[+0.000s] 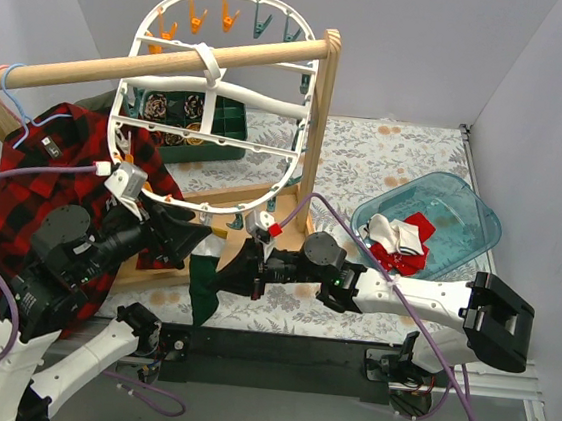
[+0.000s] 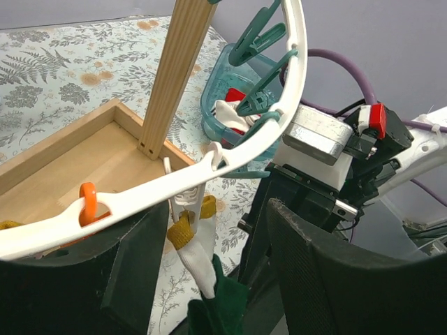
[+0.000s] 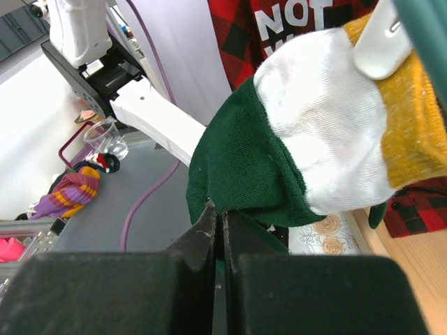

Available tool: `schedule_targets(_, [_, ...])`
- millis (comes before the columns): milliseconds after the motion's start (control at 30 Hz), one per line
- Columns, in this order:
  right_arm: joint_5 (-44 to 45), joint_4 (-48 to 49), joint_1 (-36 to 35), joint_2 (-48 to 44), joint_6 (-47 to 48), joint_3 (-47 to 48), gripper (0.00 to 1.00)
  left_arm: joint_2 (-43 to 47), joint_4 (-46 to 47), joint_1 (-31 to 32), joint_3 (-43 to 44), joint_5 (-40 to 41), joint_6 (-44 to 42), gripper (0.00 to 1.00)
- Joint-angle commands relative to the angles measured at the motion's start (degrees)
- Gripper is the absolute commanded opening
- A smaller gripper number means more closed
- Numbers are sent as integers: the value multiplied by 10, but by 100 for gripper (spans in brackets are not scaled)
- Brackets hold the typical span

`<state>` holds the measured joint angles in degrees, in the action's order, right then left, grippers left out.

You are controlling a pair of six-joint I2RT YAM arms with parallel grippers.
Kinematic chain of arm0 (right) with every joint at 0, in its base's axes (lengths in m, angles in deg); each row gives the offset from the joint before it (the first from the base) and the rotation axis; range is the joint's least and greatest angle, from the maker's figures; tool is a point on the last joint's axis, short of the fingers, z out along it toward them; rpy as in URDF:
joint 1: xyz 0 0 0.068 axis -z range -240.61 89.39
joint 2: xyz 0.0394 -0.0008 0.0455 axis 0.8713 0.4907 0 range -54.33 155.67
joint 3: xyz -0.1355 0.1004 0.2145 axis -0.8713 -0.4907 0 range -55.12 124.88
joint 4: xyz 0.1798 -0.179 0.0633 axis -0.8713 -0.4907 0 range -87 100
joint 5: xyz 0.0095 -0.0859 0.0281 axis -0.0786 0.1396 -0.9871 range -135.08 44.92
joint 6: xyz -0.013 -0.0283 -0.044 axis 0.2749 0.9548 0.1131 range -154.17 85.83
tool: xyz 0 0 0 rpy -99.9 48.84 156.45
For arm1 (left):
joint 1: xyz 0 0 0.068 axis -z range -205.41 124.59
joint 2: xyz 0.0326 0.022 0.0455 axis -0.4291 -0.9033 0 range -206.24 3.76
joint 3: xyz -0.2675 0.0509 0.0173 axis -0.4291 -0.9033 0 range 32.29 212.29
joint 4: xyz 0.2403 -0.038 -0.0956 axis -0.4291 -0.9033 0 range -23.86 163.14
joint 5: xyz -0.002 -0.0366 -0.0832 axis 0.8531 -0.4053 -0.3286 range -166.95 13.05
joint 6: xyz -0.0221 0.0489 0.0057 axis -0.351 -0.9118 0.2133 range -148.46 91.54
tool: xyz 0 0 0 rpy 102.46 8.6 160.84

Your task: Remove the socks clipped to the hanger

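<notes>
Sock (image 3: 237,167), dark green, is being pinched by closed right gripper (image 3: 218,218); left gripper (image 2: 218,209) is being held partly open beside hanger (image 2: 140,199).

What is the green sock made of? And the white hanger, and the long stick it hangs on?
The green sock looks like soft knitted cloth: fine weave, a bit fuzzy, with a white band and a mustard cuff. The white hanger looks like smooth, slightly shiny moulded plastic. The stick looks like bare, pale tan wood, matte rather than glossy.
</notes>
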<state>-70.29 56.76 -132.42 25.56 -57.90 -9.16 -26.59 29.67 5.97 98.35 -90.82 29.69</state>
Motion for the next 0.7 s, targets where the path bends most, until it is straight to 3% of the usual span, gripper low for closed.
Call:
schedule_targets(0, [-21,25,-6,-12,6,11,1,-20,17,0,-3,9,20,57])
schedule_targets(433, [-34,21,-10,-35,8,9,1,-11,-15,0,-1,-2,72,50])
schedule_targets(667, [-44,-1,-10,-32,24,31,1,-3,-41,0,2,31,111,50])
